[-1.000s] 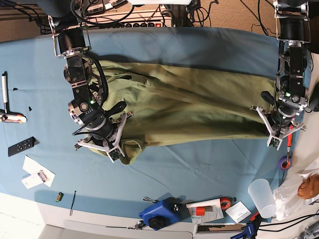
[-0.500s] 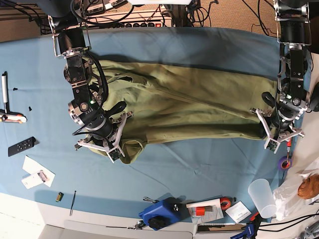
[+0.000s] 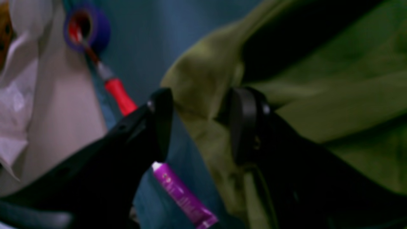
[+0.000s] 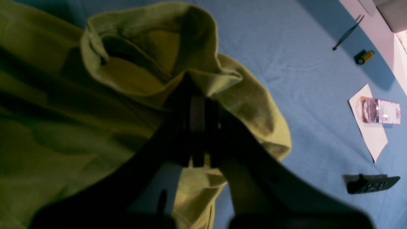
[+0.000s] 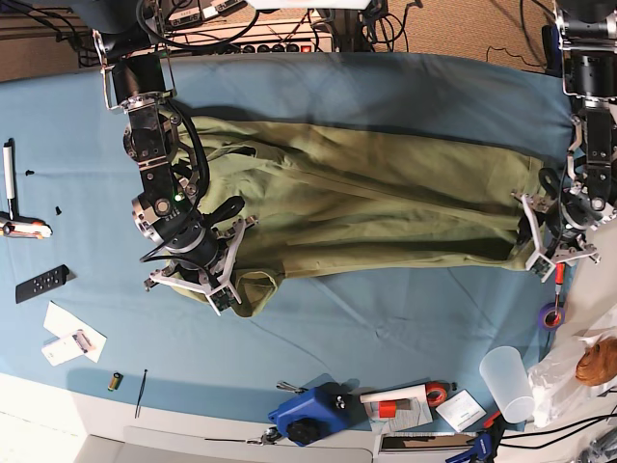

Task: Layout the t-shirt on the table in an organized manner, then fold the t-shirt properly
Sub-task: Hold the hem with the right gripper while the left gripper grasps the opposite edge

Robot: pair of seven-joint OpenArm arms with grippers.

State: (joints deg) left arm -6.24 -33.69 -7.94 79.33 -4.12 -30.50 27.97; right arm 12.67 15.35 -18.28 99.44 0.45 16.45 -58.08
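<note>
Table [image 5: 405, 82]: covered by a wrinkled medium-blue cloth, pale whitish edge along the near side in the base view.
Room behind: cables and a power strip [image 5: 280, 43] past the far edge of the table.
Clutter, base-view left: white pen-like tool [image 5: 10, 174], black remote [image 5: 41, 284], white card with a small clear packet [image 5: 69, 338], small battery [image 5: 115, 382], black zip tie [image 5: 142, 393].
Clutter, near edge: blue tool [image 5: 308, 415], red tape roll [image 5: 437, 394], translucent cup [image 5: 507, 382].
Clutter, base-view right: purple tape roll [image 5: 550, 316], red-handled screwdriver [image 3: 119, 95] with its tip inside that roll, purple tube [image 3: 184, 197] lying on the cloth under the left gripper.
T-shirt [image 5: 366, 203]: olive green, stretched in a long band across the middle of the table between the two arms, creased lengthwise, one bunched end at the base-view left, the other end at the base-view right.
Right gripper [image 4: 198, 127]: clenched on a fold of the t-shirt; fabric pinched flat between the fingers [image 4: 182, 127], a loose cuff-like loop of cloth standing above the grip.
Left gripper [image 3: 198, 127]: fingers [image 3: 243, 124] parted, a ridge of the shirt's edge lying in the gap between them; whether the pads press the cloth cannot be told from the blurred wrist view.
</note>
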